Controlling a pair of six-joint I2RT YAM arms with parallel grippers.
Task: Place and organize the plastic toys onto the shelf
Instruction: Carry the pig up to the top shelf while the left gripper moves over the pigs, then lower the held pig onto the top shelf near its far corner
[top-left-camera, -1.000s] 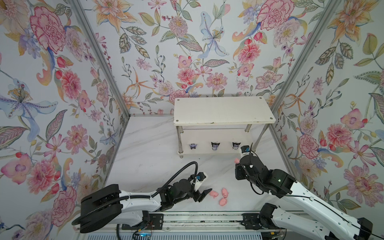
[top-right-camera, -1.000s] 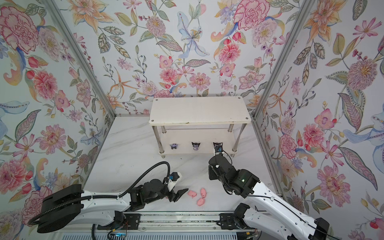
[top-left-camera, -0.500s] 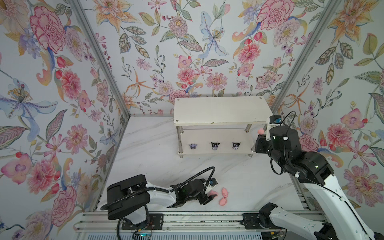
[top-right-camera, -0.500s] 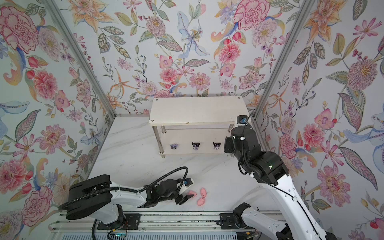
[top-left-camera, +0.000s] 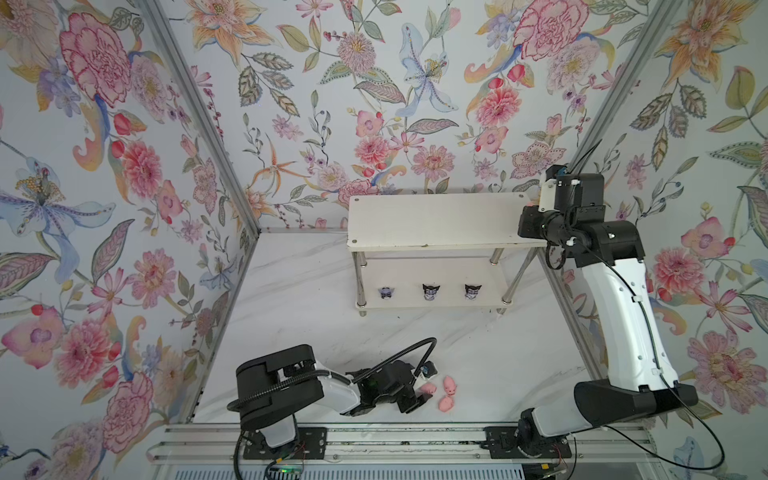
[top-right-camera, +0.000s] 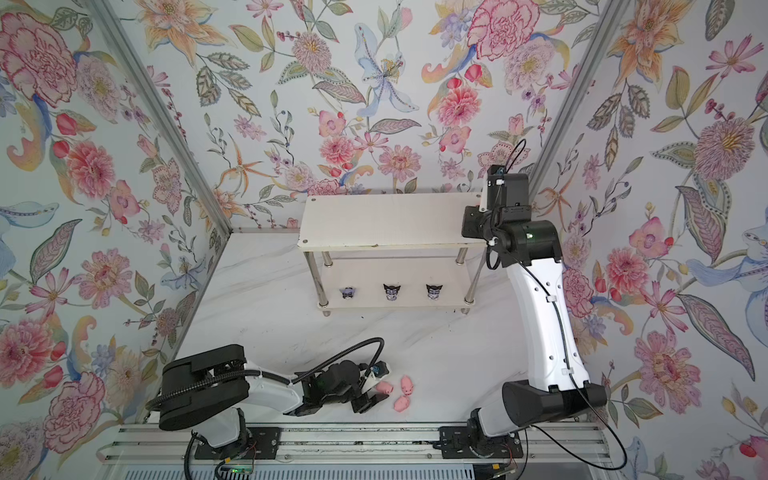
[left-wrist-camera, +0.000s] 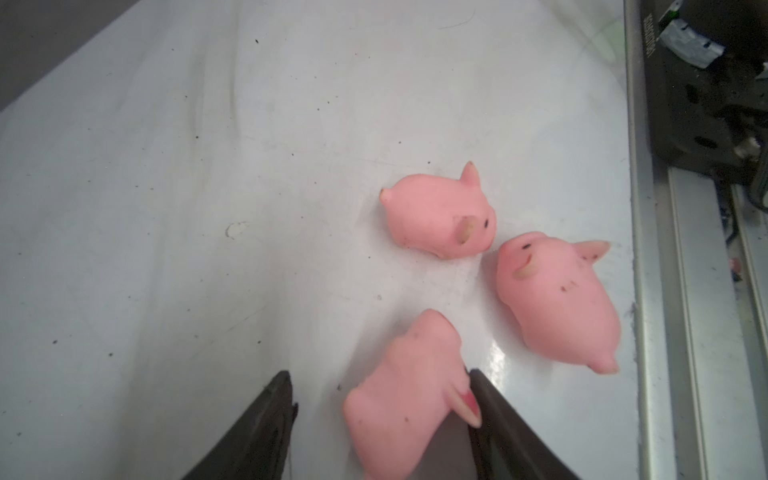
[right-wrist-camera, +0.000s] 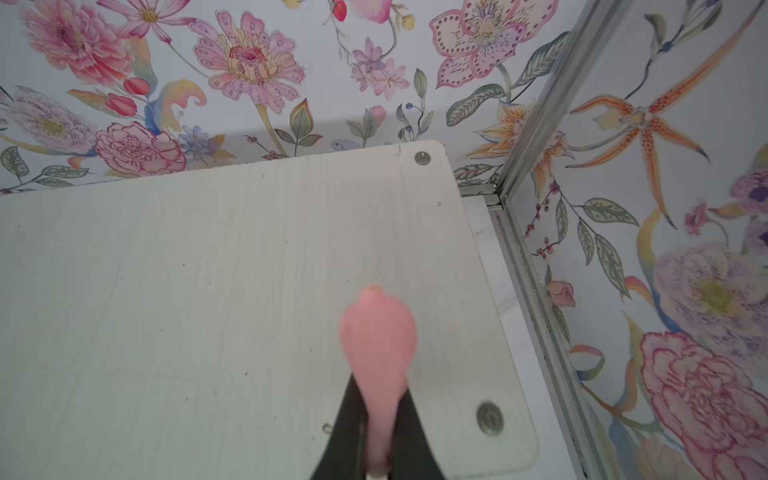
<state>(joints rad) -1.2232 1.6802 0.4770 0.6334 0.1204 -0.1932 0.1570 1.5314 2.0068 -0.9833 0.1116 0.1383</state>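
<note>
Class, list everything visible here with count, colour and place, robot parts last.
loose pigs: three, pink, on the table by the left gripper.
held pig: one, pink, in the right gripper over the top board of the shelf.
figurines: three, purple-and-white with black ears, on the shelf's lower board.
shelf: one, white with chrome legs, at the table's back.
table: one, white, beneath all.
walls: three, floral, around the table.
left gripper: one, black, open around one loose pig.
right gripper: one, black, shut on the held pig.
</note>
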